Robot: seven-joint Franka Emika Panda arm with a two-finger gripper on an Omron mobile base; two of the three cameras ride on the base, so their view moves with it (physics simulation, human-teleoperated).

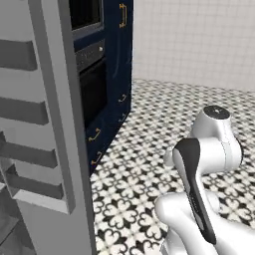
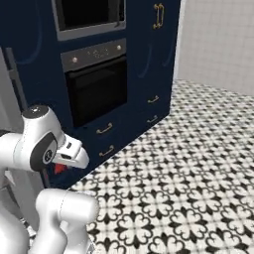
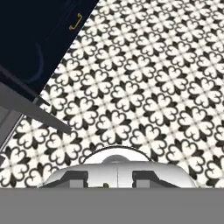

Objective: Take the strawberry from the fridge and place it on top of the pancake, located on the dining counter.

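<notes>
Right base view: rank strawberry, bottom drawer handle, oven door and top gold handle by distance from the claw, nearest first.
1. strawberry: red, at the claw, which looks shut on it.
2. bottom drawer handle: just right, low on the cabinet.
3. oven door: above, right.
4. top gold handle: high, far right.

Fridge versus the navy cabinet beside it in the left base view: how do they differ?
The fridge is light grey; the navy cabinet is dark blue. The fridge stands open, its grey inner shelves showing; the navy cabinet's drawers are shut. The navy cabinet carries small gold handles; none shows on the fridge. Both are tall and stand side by side on the patterned floor.
</notes>
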